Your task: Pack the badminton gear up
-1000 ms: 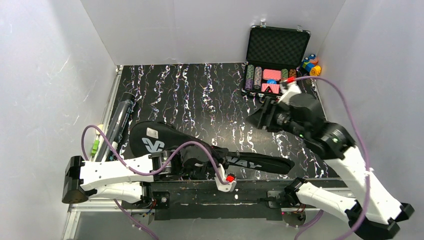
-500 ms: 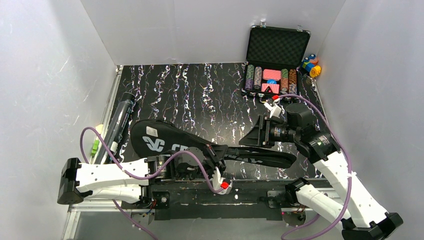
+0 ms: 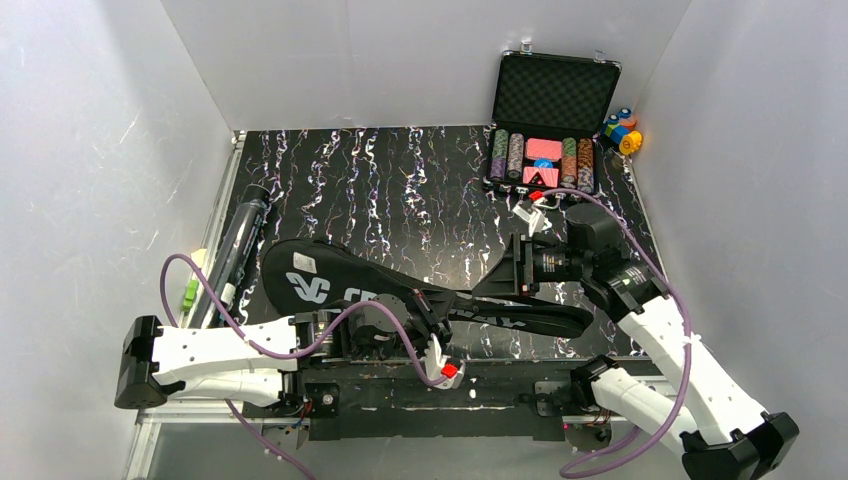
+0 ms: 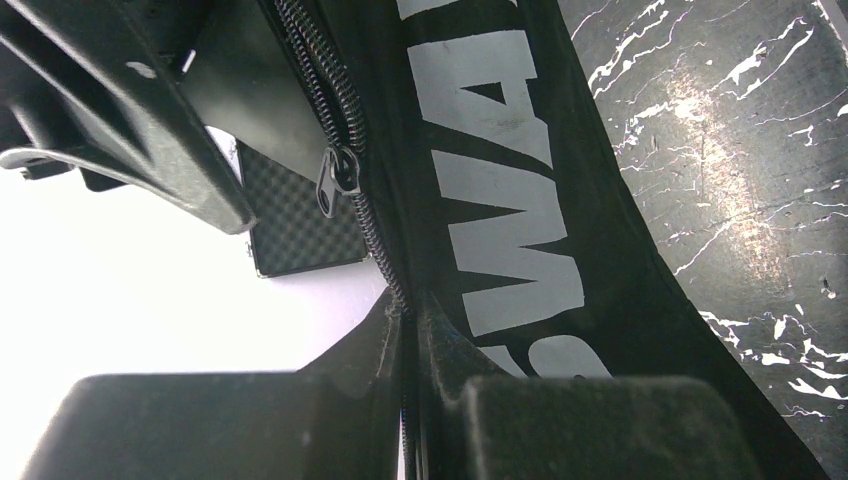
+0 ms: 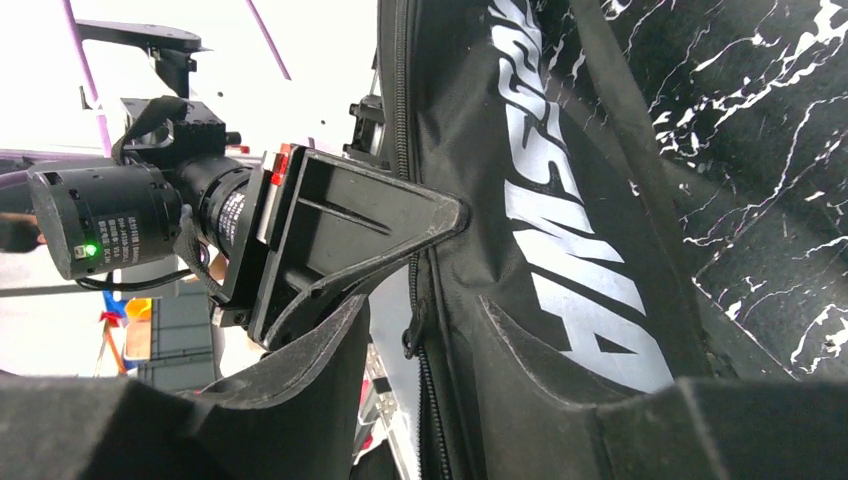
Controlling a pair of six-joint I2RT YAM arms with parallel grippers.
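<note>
Now right claw (image 3: 497, 281) lowered, onto bag (image 3: 330, 283)

Top view's evenly lit and sharp, soft shadows only. Both wrist views blow out to pure white on the left, and the near fingers (image 4: 590, 425) are dark and blurry.

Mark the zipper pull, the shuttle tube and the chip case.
zipper pull (image 4: 343, 172), left wrist view, on its metal tab
shuttle tube (image 3: 237, 245), top external view, mid-body
chip case (image 3: 556, 95), top external view, foam-lined open lid
</note>
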